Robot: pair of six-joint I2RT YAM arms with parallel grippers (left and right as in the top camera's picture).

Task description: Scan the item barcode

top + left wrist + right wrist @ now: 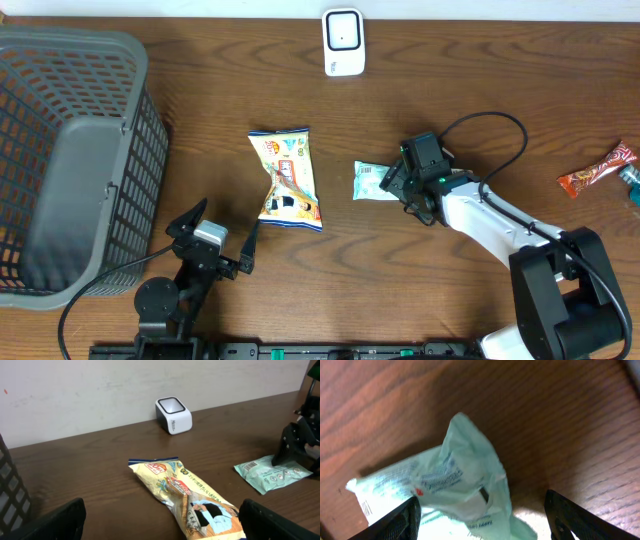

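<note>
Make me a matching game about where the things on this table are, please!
Things:
1. grey basket
2. white barcode scanner
3. pale green packet
4. red snack wrapper

Places:
A. far right edge of the table
B. between the fingers of the right end effector
C. left end of the table
D. back edge, in the middle

Pairs: 1-C, 2-D, 3-B, 4-A
</note>
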